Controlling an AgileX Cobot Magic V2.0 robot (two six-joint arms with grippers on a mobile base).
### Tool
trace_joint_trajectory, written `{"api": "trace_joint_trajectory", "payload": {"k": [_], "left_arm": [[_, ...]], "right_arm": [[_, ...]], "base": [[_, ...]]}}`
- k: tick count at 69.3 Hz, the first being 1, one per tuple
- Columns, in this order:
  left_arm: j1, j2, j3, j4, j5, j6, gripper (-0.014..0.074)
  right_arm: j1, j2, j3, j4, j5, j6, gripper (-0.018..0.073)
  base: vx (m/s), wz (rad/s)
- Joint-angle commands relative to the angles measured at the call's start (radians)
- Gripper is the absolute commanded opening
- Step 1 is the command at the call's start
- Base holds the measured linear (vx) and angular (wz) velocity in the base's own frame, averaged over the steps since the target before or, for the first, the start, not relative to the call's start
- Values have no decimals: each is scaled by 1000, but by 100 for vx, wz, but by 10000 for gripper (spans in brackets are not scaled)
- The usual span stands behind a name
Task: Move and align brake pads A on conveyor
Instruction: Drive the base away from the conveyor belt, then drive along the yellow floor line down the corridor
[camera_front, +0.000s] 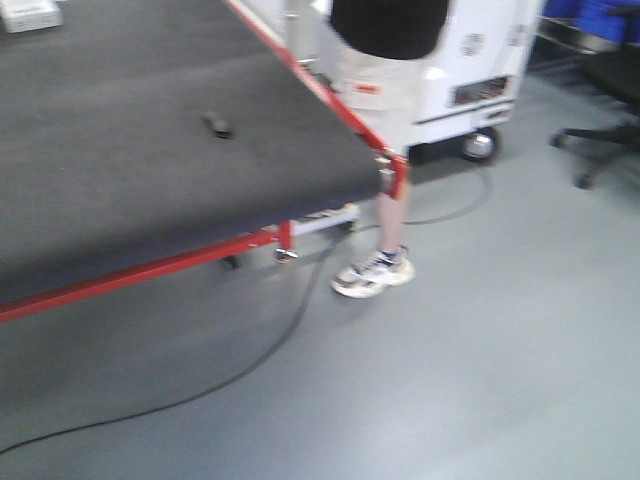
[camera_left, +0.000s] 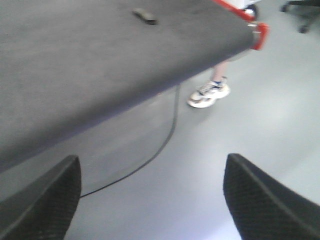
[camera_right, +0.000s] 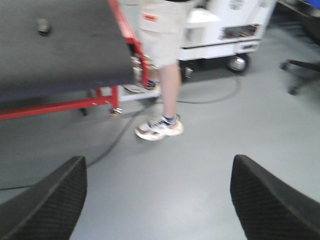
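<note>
Heads up from the remote desk: everything's pretty smeared right now, so take this with salt. Left gripper (camera_left: 152, 161) and right gripper (camera_right: 159, 160) both have their jaws spread wide with nothing between them, and both are looking mostly at floor.

I can only find one brake pad (camera_front: 217, 125). It's lying flat on the conveyor (camera_front: 120, 190), a bit in from the red-edged corner. In the left wrist view it's at the top middle of the frame, up and away from the jaws, long axis running upper left to lower right. In the right wrist view it's just a dark blob in the upper left, so I can't read its axis there.

My guess is the left arm's nearer. The other three pads are out of view. There's a person (camera_front: 385, 60) standing at that corner.
</note>
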Motion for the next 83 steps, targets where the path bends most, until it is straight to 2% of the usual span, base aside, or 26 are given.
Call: {"api": "trace_joint_trajectory", "payload": {"k": [1, 59, 83], "left_arm": [[-6, 6, -20, -8, -62, 0, 540], [-6, 4, -20, -8, -62, 0, 540], [-6, 4, -20, -8, -62, 0, 540]], "right_arm": [[-4, 5, -27, -4, -69, -11, 558], [-4, 5, -27, -4, -68, -11, 558], [-4, 5, -27, -4, -68, -11, 558]], "base": [[-36, -57], [-28, -78], [-19, -60]]}}
